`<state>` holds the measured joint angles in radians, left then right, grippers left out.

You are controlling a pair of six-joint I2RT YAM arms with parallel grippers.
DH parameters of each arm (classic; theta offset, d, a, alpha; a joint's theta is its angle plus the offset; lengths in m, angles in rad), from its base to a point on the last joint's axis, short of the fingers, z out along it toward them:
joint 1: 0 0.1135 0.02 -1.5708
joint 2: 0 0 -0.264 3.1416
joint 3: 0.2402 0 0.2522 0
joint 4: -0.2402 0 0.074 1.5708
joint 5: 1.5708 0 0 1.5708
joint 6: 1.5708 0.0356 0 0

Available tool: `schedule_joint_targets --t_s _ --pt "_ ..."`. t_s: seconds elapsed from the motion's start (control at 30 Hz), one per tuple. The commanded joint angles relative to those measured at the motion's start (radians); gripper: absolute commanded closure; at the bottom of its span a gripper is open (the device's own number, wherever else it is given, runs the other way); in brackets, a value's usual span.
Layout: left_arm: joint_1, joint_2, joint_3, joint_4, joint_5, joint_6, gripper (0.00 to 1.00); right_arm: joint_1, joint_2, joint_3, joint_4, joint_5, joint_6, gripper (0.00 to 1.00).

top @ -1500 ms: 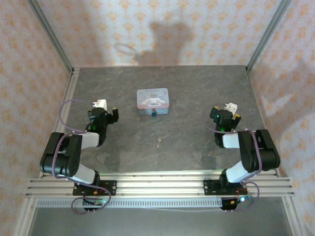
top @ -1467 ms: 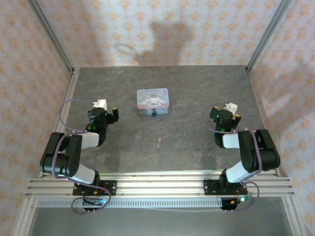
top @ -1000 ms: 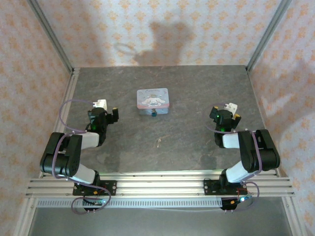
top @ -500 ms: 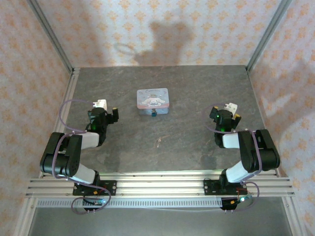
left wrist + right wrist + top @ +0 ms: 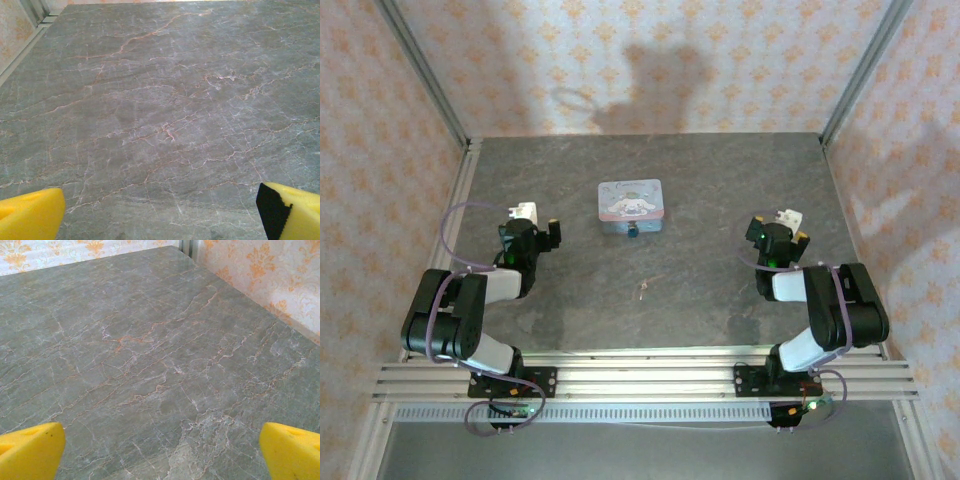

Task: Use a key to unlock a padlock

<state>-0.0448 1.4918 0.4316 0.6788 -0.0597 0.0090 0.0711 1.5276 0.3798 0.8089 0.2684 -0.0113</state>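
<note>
Both grippers are wide open and hold nothing. The left gripper [image 5: 532, 226] and the right gripper [image 5: 780, 229] each show yellow pads [image 5: 30, 220] at the lower corners of their wrist views, with bare table [image 5: 165, 125] between them. The padlock [image 5: 633, 231] lies to the right of the left gripper, well apart from it, touching the near edge of the tin [image 5: 630, 199]. The key [image 5: 643, 288] lies flat between the two grippers, nearer the front edge of the table than their fingertips, well apart from both and from the padlock.

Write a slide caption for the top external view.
Tiny pale metallic key lies on grey table, apart from pale-blue rectangular tin.
</note>
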Motion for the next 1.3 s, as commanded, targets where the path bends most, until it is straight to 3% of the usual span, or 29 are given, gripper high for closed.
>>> schedule_joint_targets --t_s 0.0,0.33,0.4,0.43,0.5,0.63,0.73,0.8,0.97,1.13,1.27 --pt "0.005 0.001 0.011 0.033 0.002 0.01 0.0 -0.004 -0.003 0.016 0.016 -0.002 0.008 0.01" --pt "0.005 -0.019 0.019 0.008 0.028 0.023 0.0 -0.004 -0.019 0.009 0.02 0.006 0.009 0.01" --pt "-0.007 -0.089 0.108 -0.206 0.02 0.021 0.0 -0.003 -0.052 -0.017 0.03 -0.003 0.01 0.01" --pt "-0.007 -0.114 0.213 -0.434 -0.017 -0.029 0.0 -0.003 -0.056 -0.041 0.077 -0.015 -0.001 0.01" --pt "-0.007 -0.121 0.32 -0.656 -0.001 -0.047 0.0 0.001 -0.103 -0.059 0.071 -0.005 -0.001 0.01" --pt "-0.015 -0.201 0.363 -0.846 0.11 -0.1 0.0 0.002 -0.297 0.084 -0.401 0.041 0.098 0.01" --pt "-0.035 -0.307 0.328 -0.923 0.16 -0.17 0.05 0.002 -0.367 0.179 -0.651 -0.018 0.198 0.0" --pt "-0.063 -0.375 0.29 -0.963 0.173 -0.217 0.1 0.002 -0.402 0.222 -0.786 -0.077 0.289 0.07" --pt "-0.205 -0.494 0.214 -1.081 0.167 -0.417 0.22 0.052 -0.448 0.267 -1.078 -0.264 0.462 0.25" --pt "-0.513 -0.534 0.152 -1.098 -0.037 -0.571 0.23 0.196 -0.461 0.217 -1.2 -0.359 0.581 0.32" --pt "-0.685 -0.423 0.187 -1.05 -0.08 -0.624 0.23 0.319 -0.417 0.205 -1.221 -0.385 0.628 0.35"
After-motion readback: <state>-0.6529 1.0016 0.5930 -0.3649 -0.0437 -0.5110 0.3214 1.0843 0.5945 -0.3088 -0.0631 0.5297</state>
